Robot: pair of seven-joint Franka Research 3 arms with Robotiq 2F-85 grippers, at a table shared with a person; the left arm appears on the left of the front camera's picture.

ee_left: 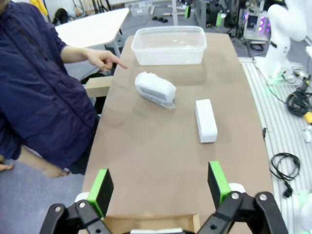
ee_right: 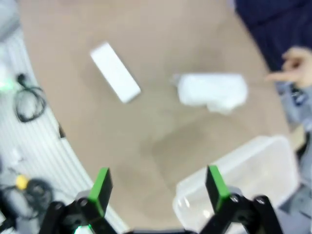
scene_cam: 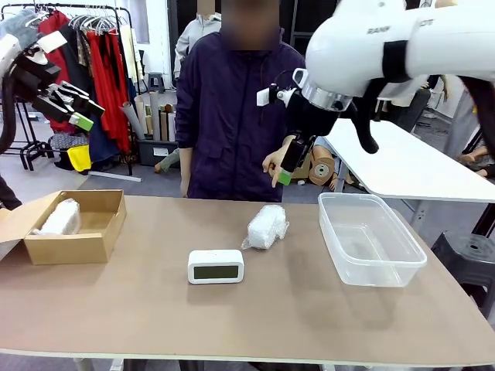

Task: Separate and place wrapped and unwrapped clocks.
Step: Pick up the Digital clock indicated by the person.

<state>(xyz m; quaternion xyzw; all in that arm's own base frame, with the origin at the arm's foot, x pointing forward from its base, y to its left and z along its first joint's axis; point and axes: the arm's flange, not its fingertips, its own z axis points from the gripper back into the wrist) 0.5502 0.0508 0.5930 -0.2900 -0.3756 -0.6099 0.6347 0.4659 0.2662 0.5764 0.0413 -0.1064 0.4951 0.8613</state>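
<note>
A white unwrapped clock [scene_cam: 216, 266] with a dark display stands near the middle of the brown table. A wrapped bundle [scene_cam: 267, 226] of bubble wrap lies just behind it to the right. A second wrapped bundle [scene_cam: 60, 218] rests inside the cardboard box [scene_cam: 69, 247] at the left. My right gripper [scene_cam: 288, 168] hangs open high above the first bundle, holding nothing. My left gripper [scene_cam: 77, 112] is raised at the far left, open and empty. The left wrist view shows its gripper [ee_left: 159, 184] above the box edge [ee_left: 151, 223], with the clock [ee_left: 205, 120] and bundle [ee_left: 154, 88] beyond. The right wrist view, with its gripper [ee_right: 158, 187], looks down on the clock [ee_right: 115, 72] and bundle [ee_right: 212, 91].
A clear plastic container [scene_cam: 352, 197] stands empty at the table's right, also seen as the container [ee_left: 168, 56] and the container [ee_right: 253, 168]. A person in a dark jacket stands at the far side, a hand [ee_left: 105, 59] pointing toward the wrapped bundle on the table.
</note>
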